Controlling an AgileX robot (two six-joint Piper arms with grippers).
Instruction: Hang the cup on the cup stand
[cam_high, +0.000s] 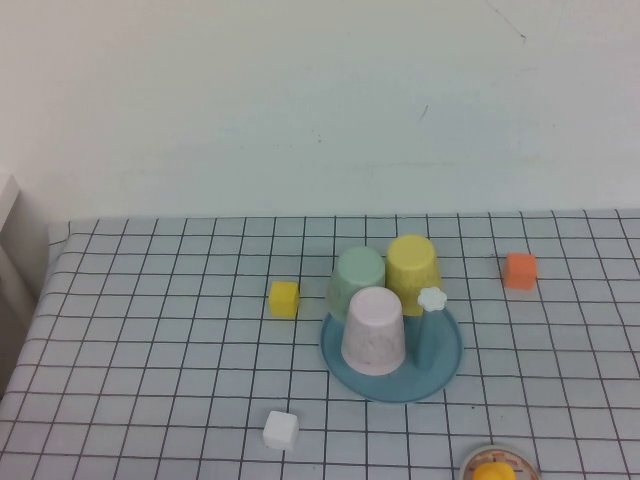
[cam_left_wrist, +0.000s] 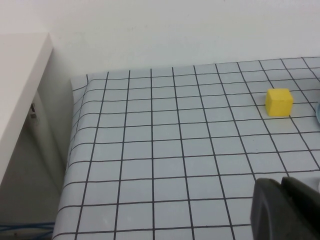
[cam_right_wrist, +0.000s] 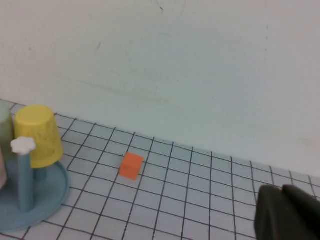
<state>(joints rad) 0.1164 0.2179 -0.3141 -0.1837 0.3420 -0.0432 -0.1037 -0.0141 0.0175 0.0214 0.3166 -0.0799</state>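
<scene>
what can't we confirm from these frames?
- Left pincer: left wrist view, only a dark corner, cut by the edge; open or shut unknown.
- Right pincer: right wrist view, same.
- Pegs under the yellow cup, green cup, pink cup: hidden by the cups.
- Yellow object: high view, cropped.

no readable text, labels, numbers
</scene>
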